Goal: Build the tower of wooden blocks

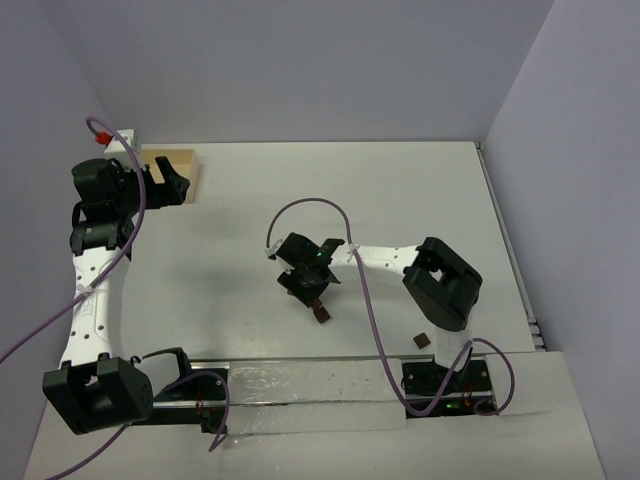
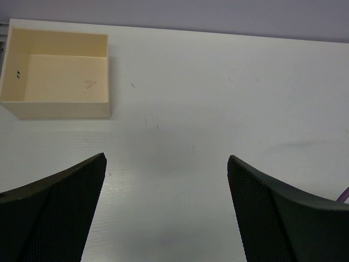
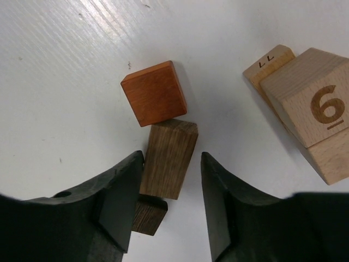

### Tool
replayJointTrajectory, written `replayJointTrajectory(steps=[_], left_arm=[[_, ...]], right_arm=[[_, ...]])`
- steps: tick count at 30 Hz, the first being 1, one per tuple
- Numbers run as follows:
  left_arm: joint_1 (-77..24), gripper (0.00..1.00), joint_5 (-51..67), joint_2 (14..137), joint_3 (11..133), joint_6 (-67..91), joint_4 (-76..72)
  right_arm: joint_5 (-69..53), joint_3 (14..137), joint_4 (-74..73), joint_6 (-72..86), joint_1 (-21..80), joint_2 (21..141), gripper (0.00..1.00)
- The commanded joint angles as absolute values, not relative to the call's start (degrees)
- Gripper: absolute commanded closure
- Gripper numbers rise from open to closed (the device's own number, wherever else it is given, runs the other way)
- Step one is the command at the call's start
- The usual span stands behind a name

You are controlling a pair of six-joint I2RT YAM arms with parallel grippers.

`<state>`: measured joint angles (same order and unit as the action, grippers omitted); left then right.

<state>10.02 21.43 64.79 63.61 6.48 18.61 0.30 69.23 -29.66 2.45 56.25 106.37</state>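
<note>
My right gripper (image 3: 172, 164) hangs low over the table with its jaws on either side of a brown wood bar (image 3: 168, 158). The left finger touches the bar; a gap shows between the bar and the right finger. An orange-brown cube (image 3: 154, 93) lies against the bar's far end. A small dark brown block (image 3: 148, 214) lies under its near end. Two light tan blocks lie together at the right, one marked 6 (image 3: 327, 109) and one behind it (image 3: 267, 64). No standing tower shows. My left gripper (image 2: 166, 161) is open and empty, far left (image 1: 165, 180).
A pale wooden box (image 2: 54, 76) sits empty at the back left, under the left gripper in the top view (image 1: 185, 160). One small dark block (image 1: 422, 341) lies near the right arm's base. Pale lavender walls close the table at the back and right.
</note>
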Motion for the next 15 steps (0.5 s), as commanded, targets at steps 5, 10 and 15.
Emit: replayJointTrajectory(steps=[5,10,15], left_arm=[[10.5,0.01,22.1,64.2,66.4,5.5,17.3],[10.5,0.01,22.5,63.8,66.9,5.4,17.4],[10.5,0.01,22.7,63.4,66.6,5.2,17.4]], right_arm=[[-3.3,69.6,-28.5,0.6,56.4,105.7,0.55],[-4.5,68.6,-28.0,0.7,56.4,106.2,0.57],[-6.0,69.5,-30.1,-0.1,56.5,104.7,0.69]])
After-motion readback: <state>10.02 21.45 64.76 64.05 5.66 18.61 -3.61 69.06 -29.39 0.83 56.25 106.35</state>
